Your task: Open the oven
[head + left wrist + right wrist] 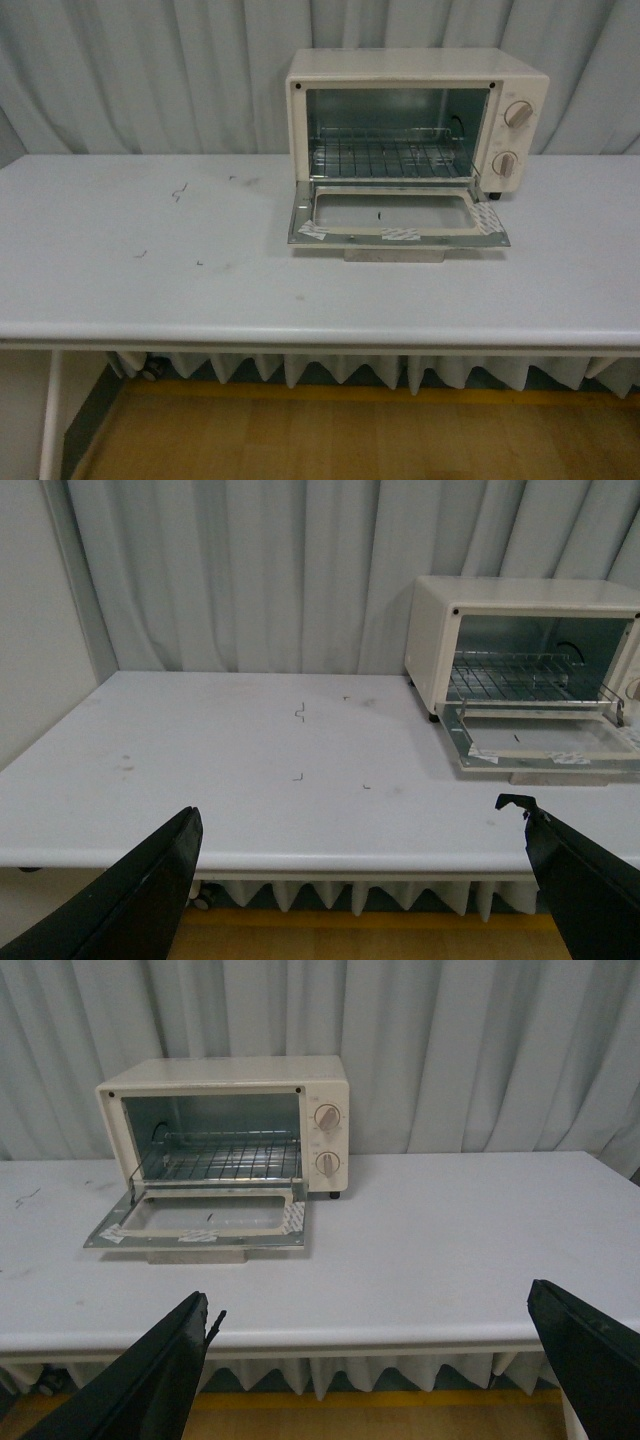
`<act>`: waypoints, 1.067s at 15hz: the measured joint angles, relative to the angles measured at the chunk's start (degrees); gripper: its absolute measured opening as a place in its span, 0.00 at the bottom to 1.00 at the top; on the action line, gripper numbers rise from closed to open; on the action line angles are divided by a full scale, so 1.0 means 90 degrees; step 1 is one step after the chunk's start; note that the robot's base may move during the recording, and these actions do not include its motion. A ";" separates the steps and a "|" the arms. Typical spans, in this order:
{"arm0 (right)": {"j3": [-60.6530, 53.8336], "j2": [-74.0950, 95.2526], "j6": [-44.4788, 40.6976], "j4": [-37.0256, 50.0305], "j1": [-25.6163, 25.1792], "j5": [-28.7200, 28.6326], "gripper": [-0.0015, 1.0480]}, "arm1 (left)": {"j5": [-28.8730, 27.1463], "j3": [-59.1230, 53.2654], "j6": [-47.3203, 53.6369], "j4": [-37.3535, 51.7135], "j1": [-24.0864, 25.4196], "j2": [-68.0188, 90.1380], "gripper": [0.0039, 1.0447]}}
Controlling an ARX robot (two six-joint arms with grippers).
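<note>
The cream oven (415,110) stands at the back of the white table (150,290), right of centre. Its glass door (395,215) lies folded down flat in front, and the wire rack (385,155) shows inside. Two beige knobs (512,138) sit on its right side. The same oven (520,650) appears in the left wrist view and, as the oven (230,1130), in the right wrist view, door down in both. My left gripper (360,825) and right gripper (370,1305) hang open off the table's front edge, far from the oven, holding nothing. Neither arm shows in the front view.
Pale curtains (150,70) hang right behind the table. Small dark marks (180,192) dot the tabletop left of the oven. White tape strips (400,233) sit on the door's front edge. Wooden floor (330,440) lies below the table's front edge.
</note>
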 joint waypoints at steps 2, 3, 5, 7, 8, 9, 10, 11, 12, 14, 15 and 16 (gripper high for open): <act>0.0000 0.0000 0.0000 0.0000 0.0000 0.0000 0.94 | 0.0000 0.0000 0.0000 0.0000 0.0000 0.0000 0.94; 0.0000 0.0000 0.0000 0.0000 0.0000 -0.0002 0.94 | 0.0000 0.0000 0.0000 -0.0002 0.0000 0.0000 0.94; 0.0000 0.0000 0.0000 0.0000 0.0000 -0.0002 0.94 | 0.0000 0.0000 0.0000 0.0000 0.0000 0.0000 0.94; 0.0000 0.0000 0.0000 0.0000 0.0000 0.0000 0.94 | 0.0000 0.0000 0.0000 0.0000 0.0000 0.0000 0.94; 0.0000 0.0000 0.0000 0.0007 0.0000 -0.0002 0.94 | 0.0000 0.0000 0.0000 0.0002 0.0000 0.0000 0.94; 0.0000 0.0000 0.0000 0.0017 0.0000 -0.0002 0.94 | 0.0000 0.0000 0.0000 0.0010 0.0000 0.0000 0.94; 0.0000 0.0000 0.0000 0.0019 0.0000 -0.0002 0.94 | 0.0002 0.0000 0.0000 0.0012 0.0000 0.0000 0.94; 0.0000 0.0000 0.0000 0.0007 0.0000 -0.0005 0.94 | -0.0002 0.0000 0.0000 0.0000 0.0000 0.0000 0.94; 0.0000 0.0002 0.0000 0.0017 0.0000 -0.0005 0.94 | -0.0002 0.0000 -0.0002 0.0007 0.0000 0.0000 0.94; 0.0000 0.0002 0.0000 0.0005 0.0000 0.0000 0.94 | -0.0002 0.0000 -0.0002 -0.0002 0.0000 0.0000 0.94; 0.0000 0.0000 0.0000 0.0007 0.0000 -0.0002 0.94 | -0.0007 0.0000 -0.0002 0.0000 0.0000 0.0000 0.94; 0.0000 0.0000 -0.0002 0.0005 0.0000 -0.0002 0.94 | -0.0005 0.0000 -0.0002 -0.0002 0.0000 0.0000 0.94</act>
